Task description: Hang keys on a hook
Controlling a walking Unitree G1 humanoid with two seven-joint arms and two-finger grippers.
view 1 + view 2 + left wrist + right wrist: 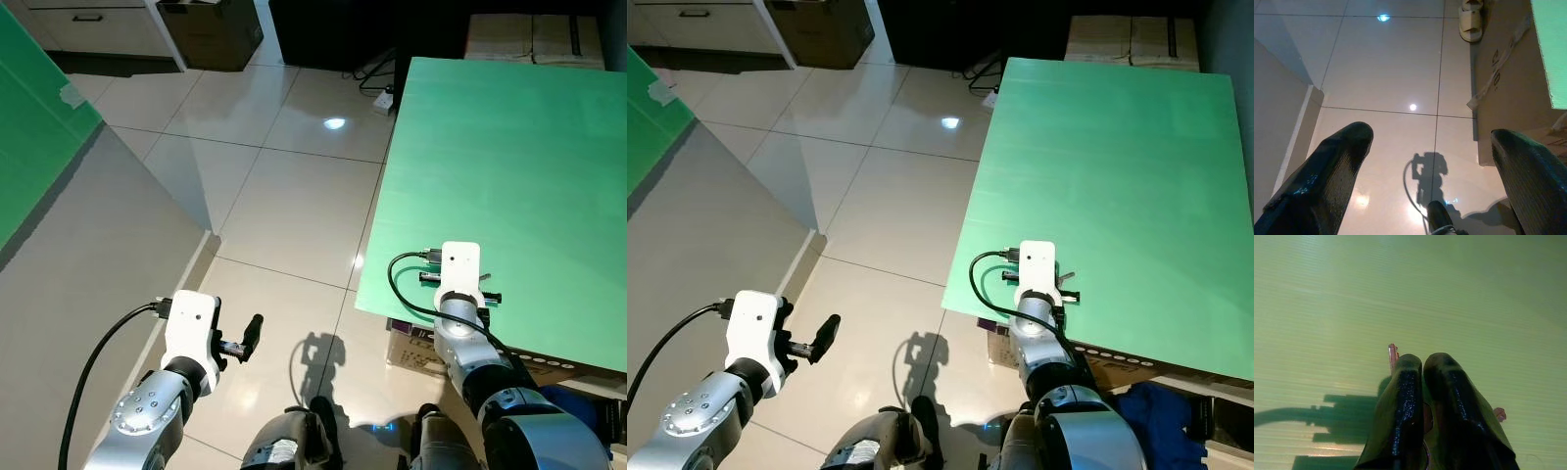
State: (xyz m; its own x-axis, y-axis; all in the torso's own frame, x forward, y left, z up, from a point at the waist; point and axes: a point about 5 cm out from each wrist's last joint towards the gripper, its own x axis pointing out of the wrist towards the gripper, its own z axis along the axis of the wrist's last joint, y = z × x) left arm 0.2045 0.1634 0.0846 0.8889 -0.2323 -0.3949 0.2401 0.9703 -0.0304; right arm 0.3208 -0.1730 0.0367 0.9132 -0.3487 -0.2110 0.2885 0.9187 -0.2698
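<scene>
While the right pincer [1422, 363] grips, keys [1393, 354] stick out sideways.

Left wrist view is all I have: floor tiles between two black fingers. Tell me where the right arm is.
Observer: The right gripper is low over a green table, near the table's front edge.
Operator: Report what it holds.
Observer: Its jaws are shut, and small metal ends that look like keys stick out on either side of them.
Operator: Say what is on the robot's left.
Observer: A green panel stands there above a grey wall.
</scene>
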